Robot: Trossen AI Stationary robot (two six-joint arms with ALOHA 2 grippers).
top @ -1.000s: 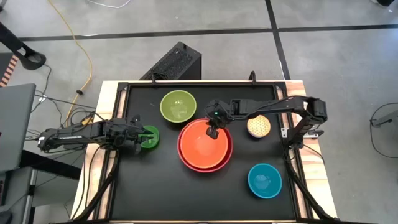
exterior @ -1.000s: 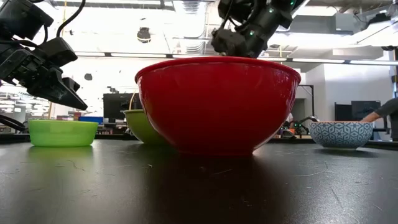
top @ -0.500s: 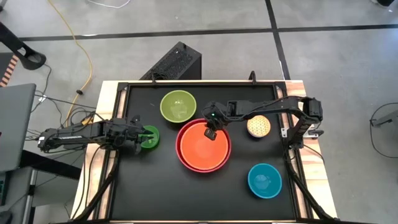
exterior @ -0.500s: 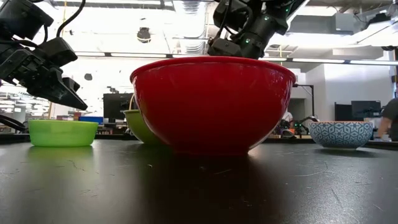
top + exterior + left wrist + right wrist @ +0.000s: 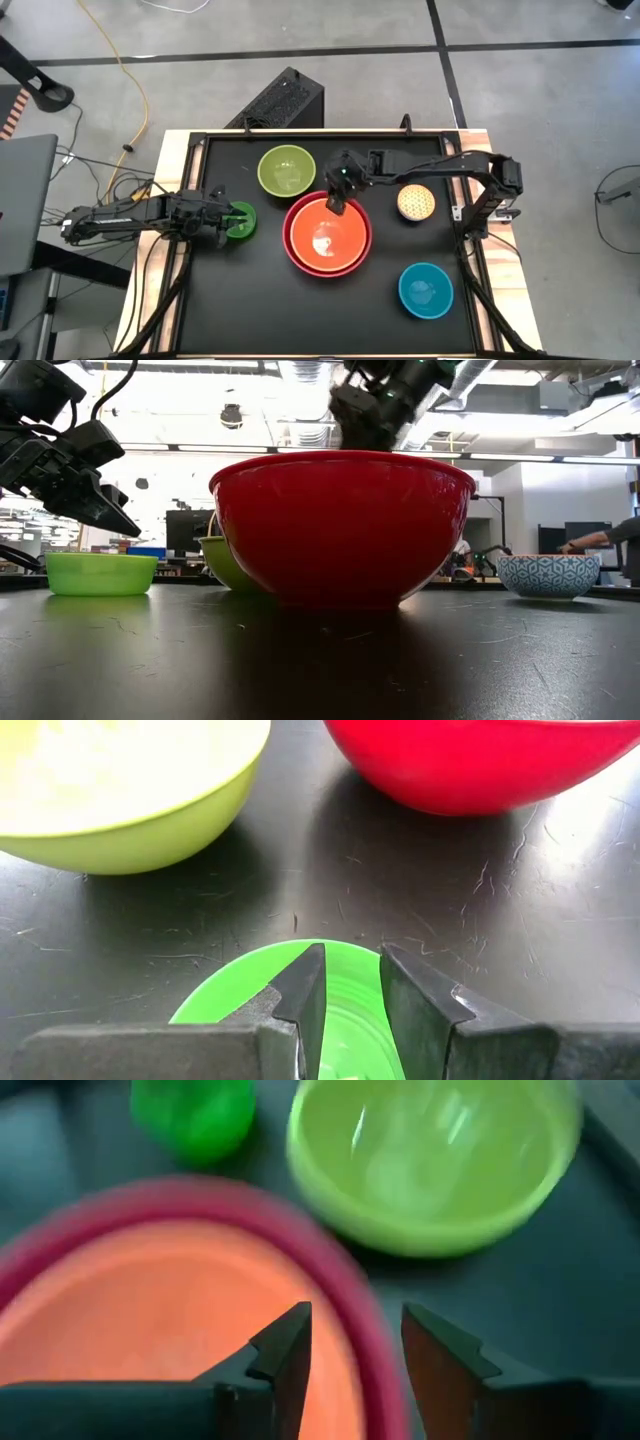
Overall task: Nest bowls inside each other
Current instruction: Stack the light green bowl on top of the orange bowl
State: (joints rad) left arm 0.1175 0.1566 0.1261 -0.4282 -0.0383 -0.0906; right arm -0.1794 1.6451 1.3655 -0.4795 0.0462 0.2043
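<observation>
Light comes from overhead: in the low view the ceiling lamps [image 5: 300, 372] at twelve o'clock burn out to white, and the red bowl [image 5: 342, 525] stands backlit with a soft dark shadow pooling on the bench [image 5: 320, 660] beneath it. The high view is evenly bright and sharp, with a small white glint inside the orange bowl [image 5: 328, 238]. The right wrist view is smeared throughout, the lime green bowl [image 5: 432, 1160] streaked with glare, while the left wrist view is crisp enough to show fine scratches in the bench.
</observation>
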